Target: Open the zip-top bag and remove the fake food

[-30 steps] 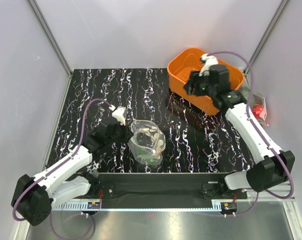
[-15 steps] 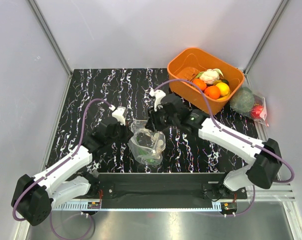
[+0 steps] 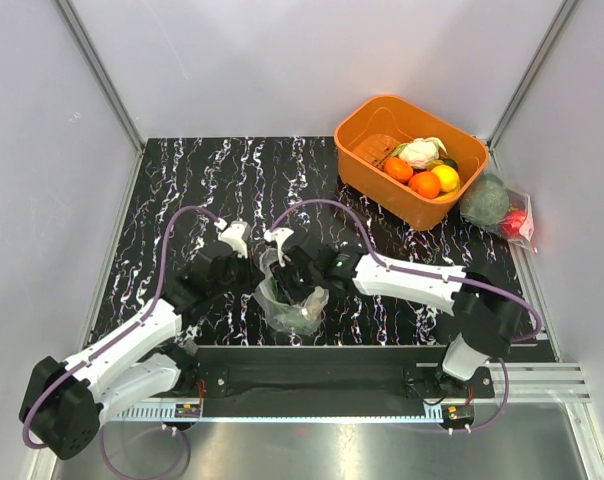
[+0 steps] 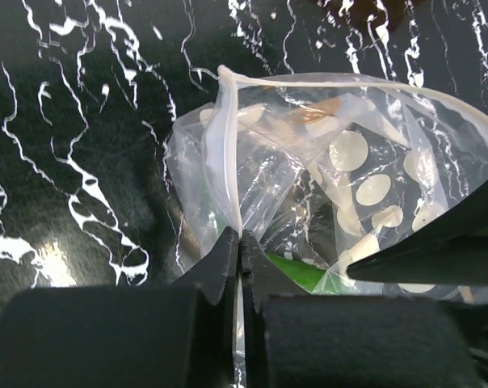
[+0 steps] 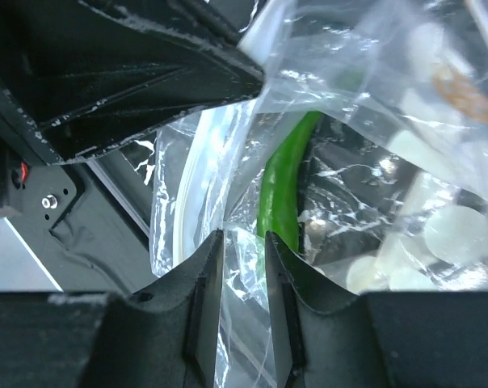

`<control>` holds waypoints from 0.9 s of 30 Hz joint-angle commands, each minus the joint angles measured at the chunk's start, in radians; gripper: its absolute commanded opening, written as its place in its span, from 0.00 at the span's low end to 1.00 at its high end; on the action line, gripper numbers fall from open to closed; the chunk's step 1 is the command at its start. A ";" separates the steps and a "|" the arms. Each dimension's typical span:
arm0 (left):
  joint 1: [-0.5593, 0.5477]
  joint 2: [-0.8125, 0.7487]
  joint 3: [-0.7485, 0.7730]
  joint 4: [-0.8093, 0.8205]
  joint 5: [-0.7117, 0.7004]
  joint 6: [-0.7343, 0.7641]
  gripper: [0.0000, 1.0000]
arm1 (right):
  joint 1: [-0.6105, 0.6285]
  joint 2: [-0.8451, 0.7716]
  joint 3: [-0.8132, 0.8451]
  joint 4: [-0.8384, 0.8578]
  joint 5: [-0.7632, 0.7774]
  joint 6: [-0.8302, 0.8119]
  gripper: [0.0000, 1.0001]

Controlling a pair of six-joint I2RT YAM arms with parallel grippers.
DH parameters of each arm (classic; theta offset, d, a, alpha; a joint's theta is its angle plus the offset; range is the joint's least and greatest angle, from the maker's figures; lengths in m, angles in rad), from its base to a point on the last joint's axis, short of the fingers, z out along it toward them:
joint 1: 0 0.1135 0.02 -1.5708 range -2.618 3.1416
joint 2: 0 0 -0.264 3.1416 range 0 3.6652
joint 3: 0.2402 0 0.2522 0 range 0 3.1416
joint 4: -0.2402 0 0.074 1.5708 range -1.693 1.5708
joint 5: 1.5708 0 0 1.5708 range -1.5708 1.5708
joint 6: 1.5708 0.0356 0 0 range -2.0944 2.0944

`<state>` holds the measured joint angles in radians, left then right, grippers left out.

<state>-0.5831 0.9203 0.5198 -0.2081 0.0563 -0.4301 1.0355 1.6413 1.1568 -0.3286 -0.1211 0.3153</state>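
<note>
The zip-top bag (image 3: 300, 300), clear with pale round dots, stands open-mouthed at the near middle of the table. My left gripper (image 4: 241, 236) is shut on the bag's white zip rim (image 4: 225, 153) at its left corner. My right gripper (image 5: 244, 236) reaches down into the bag's mouth from the right. Its jaws stand a narrow gap apart with a fold of clear film between them. A long green vegetable (image 5: 286, 178) of the fake food lies inside, just past the right fingertips (image 5: 283, 246). In the left wrist view a green patch (image 4: 296, 271) shows through the plastic.
An orange bin (image 3: 367, 125) at the back right holds a white cauliflower (image 3: 419, 152), orange fruits (image 3: 425, 184) and a yellow piece (image 3: 445, 177). An undotted clear bag with a big green ball (image 3: 485, 200) and a red item (image 3: 518, 222) lies by the right wall.
My right arm swung from over the orange bin down to the bag and entered its mouth, its jaws narrowing. The left gripper kept its hold on the rim.
</note>
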 commanded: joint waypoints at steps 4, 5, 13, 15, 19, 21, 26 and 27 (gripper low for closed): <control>-0.001 -0.040 -0.032 0.039 -0.009 -0.032 0.00 | 0.050 0.066 0.009 0.062 0.057 0.008 0.33; -0.003 -0.046 -0.035 0.038 -0.010 -0.032 0.00 | 0.057 0.074 0.006 0.062 0.075 0.008 0.34; -0.003 -0.074 -0.055 0.032 -0.007 -0.042 0.00 | 0.087 0.137 -0.005 0.097 0.117 0.036 0.40; -0.003 -0.075 -0.058 0.036 -0.004 -0.044 0.00 | 0.090 0.152 -0.005 0.106 0.141 0.047 0.40; -0.004 -0.074 -0.061 0.042 0.004 -0.048 0.00 | 0.097 0.184 -0.003 0.129 0.167 0.067 0.42; -0.003 -0.074 -0.063 0.044 0.008 -0.048 0.00 | 0.101 0.198 -0.003 0.140 0.187 0.082 0.44; -0.004 -0.074 -0.066 0.049 0.010 -0.048 0.00 | 0.107 0.216 0.000 0.145 0.244 0.103 0.50; -0.003 -0.074 -0.067 0.049 0.013 -0.050 0.00 | 0.107 0.222 0.000 0.145 0.247 0.105 0.51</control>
<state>-0.5831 0.8627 0.4603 -0.2085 0.0566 -0.4725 1.1278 1.8500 1.1507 -0.2253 0.0605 0.3939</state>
